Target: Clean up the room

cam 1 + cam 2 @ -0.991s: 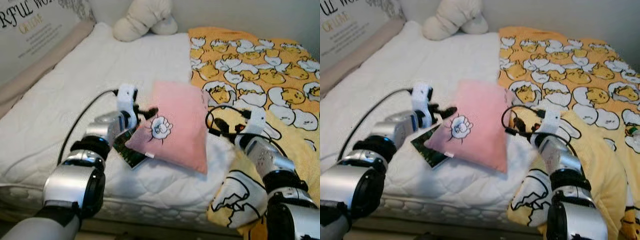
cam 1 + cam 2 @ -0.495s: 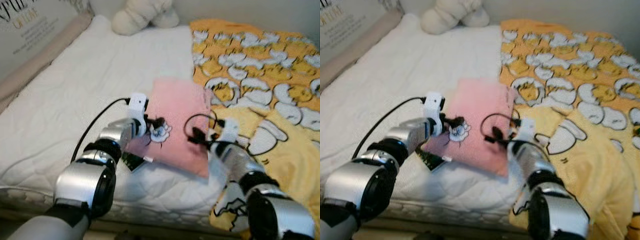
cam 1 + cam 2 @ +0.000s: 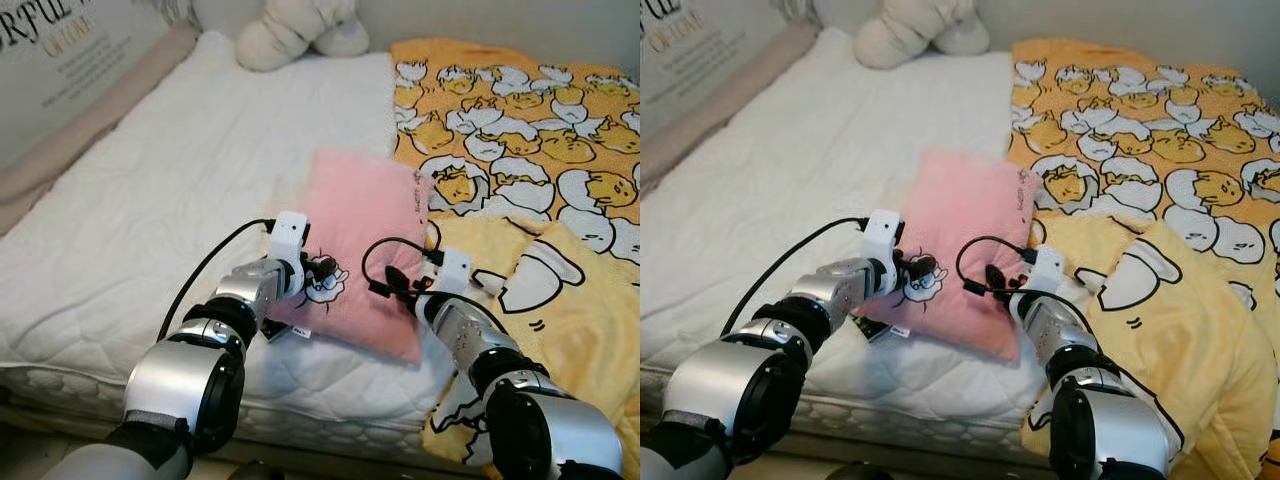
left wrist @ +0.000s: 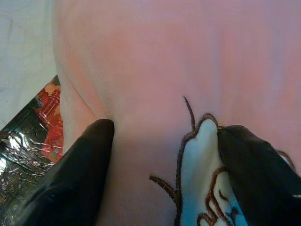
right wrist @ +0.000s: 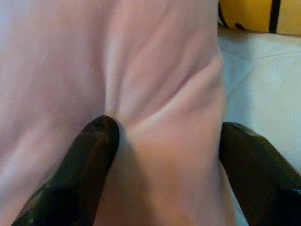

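Both grippers, left gripper (image 3: 322, 268) and right gripper (image 3: 385, 287), press spread-open fingers into the pink pillow (image 3: 365, 240); each should close on a deep fold before lifting together.

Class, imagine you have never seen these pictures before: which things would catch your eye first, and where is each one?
First comes the pink pillow in the middle of the white bed, with the left claw and the right claw pressing into it from either side. Next is the bright yellow blanket with egg cartoons on the bed's right half, then the cream stuffed toy at the far end.
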Controlling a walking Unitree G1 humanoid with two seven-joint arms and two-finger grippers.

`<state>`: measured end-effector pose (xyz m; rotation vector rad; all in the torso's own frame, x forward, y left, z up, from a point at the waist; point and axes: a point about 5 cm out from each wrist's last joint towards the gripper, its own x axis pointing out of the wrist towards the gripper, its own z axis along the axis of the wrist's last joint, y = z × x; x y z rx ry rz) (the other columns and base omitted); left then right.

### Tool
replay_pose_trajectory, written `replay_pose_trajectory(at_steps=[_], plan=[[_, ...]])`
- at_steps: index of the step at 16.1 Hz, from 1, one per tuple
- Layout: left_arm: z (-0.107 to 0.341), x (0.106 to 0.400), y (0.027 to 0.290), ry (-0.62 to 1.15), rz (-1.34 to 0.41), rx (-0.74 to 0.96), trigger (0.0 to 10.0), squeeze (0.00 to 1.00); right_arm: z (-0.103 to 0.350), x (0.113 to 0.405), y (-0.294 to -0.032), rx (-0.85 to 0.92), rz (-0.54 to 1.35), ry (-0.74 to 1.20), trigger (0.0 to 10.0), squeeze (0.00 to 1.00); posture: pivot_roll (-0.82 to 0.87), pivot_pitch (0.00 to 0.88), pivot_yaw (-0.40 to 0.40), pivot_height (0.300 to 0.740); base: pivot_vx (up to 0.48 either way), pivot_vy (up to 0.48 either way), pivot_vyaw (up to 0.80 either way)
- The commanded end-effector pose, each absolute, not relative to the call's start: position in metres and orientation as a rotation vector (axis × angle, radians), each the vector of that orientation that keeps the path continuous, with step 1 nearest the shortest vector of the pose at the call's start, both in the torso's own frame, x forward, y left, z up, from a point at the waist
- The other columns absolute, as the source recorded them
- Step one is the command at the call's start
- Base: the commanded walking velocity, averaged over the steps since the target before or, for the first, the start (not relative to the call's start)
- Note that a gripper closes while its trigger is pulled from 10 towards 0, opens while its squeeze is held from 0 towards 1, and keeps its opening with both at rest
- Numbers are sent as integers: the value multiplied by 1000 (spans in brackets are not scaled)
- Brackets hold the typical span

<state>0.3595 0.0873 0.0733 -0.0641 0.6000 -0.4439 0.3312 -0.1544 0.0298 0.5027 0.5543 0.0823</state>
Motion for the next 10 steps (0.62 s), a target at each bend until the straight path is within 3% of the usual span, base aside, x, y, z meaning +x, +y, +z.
replay_pose_trajectory(at_steps=[1, 4, 10], plan=[[63, 352, 85, 640, -454, -82, 0, 0, 30, 332, -154, 509, 90, 554, 0, 0, 15, 1, 22, 740, 0, 0, 0], [61, 346, 65, 595, -596, -52, 0, 0, 26, 328, -157, 395, 83, 555, 0, 0, 25, 0, 19, 740, 0, 0, 0], [56, 344, 70, 582, -555, -41, 0, 0, 29, 331, -151, 316, 127, 557, 0, 0, 31, 0, 8, 740, 0, 0, 0]])
